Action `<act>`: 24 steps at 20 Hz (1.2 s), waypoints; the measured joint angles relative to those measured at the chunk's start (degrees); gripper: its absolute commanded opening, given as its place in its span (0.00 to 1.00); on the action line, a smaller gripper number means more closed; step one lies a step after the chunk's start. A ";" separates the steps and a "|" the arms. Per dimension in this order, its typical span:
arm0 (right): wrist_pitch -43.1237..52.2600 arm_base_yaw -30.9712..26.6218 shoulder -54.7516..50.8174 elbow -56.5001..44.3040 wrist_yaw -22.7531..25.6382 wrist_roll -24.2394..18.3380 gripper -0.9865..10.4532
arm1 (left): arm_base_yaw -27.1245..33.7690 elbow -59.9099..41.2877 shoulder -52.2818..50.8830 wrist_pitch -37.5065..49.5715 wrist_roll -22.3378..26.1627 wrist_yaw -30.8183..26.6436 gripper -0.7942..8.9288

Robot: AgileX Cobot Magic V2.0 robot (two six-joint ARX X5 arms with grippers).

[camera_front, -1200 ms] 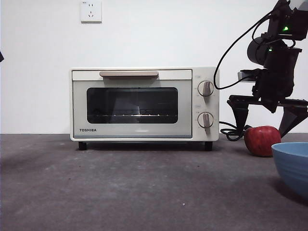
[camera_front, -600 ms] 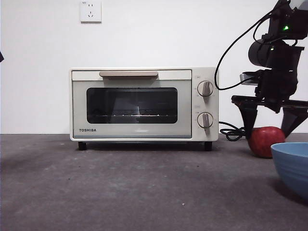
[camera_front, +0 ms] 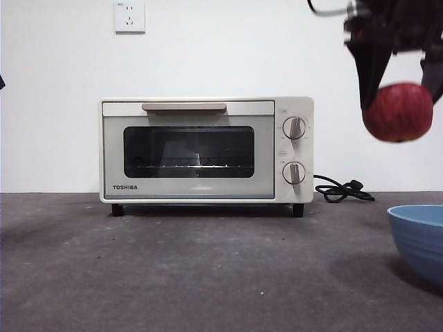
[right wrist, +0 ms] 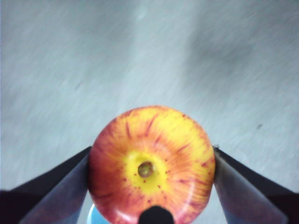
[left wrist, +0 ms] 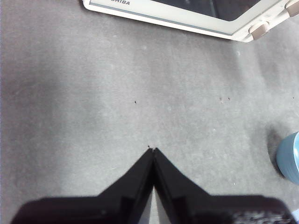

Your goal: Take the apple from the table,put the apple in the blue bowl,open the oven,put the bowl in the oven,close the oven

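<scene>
Right gripper (camera_front: 396, 104): jaws clamped on the apple (camera_front: 397, 112), one black finger on each flank. In the right wrist view the fruit fills the space between the jaws, its yellow, red-streaked end with the dark pit facing the camera. High at the right of the front view, well clear of the table (camera_front: 208, 277).

Apple: airborne, level with the oven's upper knob (camera_front: 295, 127), off to the oven's right. A sliver of blue shows under it in the right wrist view, so it seems to hang partly above the bowl.

Blue bowl (camera_front: 419, 238): on the table at the right edge of the front view, empty as far as can be seen, cut off by the frame.

Oven (camera_front: 206, 149): door shut, beige handle (camera_front: 184, 106) untouched, cord (camera_front: 342, 189) trailing on the table to its right.

Left gripper (left wrist: 153, 156): jaws pressed together, holding nothing, hanging over bare table in front of the oven.

Step in hand, by my reading: carrying the apple to the bowl. The next move calls for centring the fruit over the bowl, lowering it close to the bottom, then parting the jaws so it neither bounces nor tips the bowl.
</scene>
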 measured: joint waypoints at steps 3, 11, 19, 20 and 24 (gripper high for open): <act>2.01 3.54 -7.04 -6.27 -0.02 -1.07 0.08 | 0.00 0.00 0.00 0.02 0.02 -0.02 0.08; 16.22 4.02 -30.73 -41.35 -0.94 2.78 0.08 | 0.00 0.00 0.26 1.18 0.09 -0.02 0.08; 22.97 4.02 -31.02 -49.22 -2.27 6.54 0.08 | 0.00 0.00 0.61 2.14 0.11 -0.04 0.08; 22.99 4.02 -30.82 -49.31 -2.25 6.73 0.09 | 0.00 0.00 0.61 2.43 0.11 -0.04 0.08; 24.15 4.02 -30.73 -49.31 -2.27 7.06 0.26 | -0.04 0.00 0.61 7.13 0.09 1.36 0.08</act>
